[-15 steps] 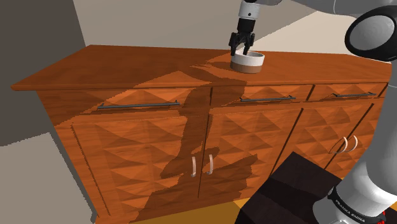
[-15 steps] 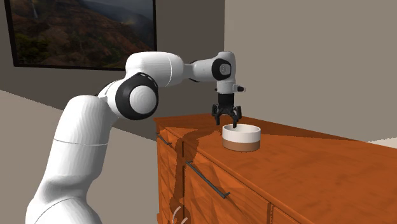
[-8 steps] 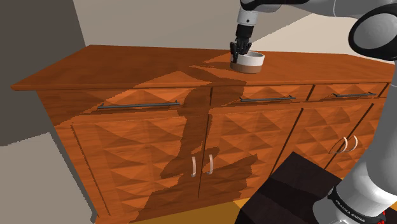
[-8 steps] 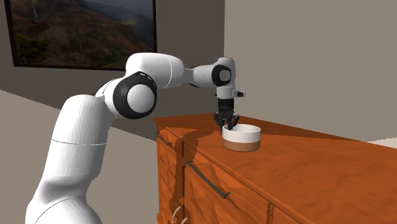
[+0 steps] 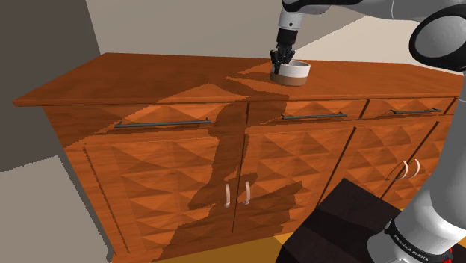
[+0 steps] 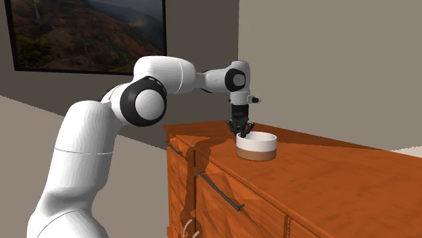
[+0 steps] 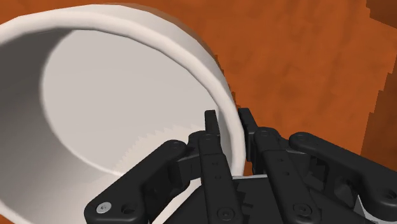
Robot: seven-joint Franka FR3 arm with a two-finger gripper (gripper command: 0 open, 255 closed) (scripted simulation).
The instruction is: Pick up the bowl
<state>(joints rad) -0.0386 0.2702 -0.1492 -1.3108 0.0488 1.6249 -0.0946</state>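
Observation:
A white bowl [image 5: 296, 71] with a brown base stands on the wooden sideboard's top [image 5: 164, 75], toward the shoulder view's right. The black gripper [image 5: 281, 63] comes straight down onto the bowl's rim on the side toward the shoulder view's left. In the wrist view the gripper [image 7: 229, 127] is shut on the bowl's wall [image 7: 191, 70], one finger inside and one outside. The second exterior view has the bowl [image 6: 257, 146] resting on the sideboard, with the gripper [image 6: 241, 131] clasping its rim.
The sideboard has long bar handles [image 5: 160, 122] on its drawers and looped handles [image 5: 235, 193] on its doors. The dark stand [image 5: 336, 228] sits at the shoulder view's lower right. A framed landscape picture [image 6: 88, 34] hangs on the wall behind the arm.
The gripper came down over the bowl's rim and shut on its wall. The bowl has not moved on the sideboard.

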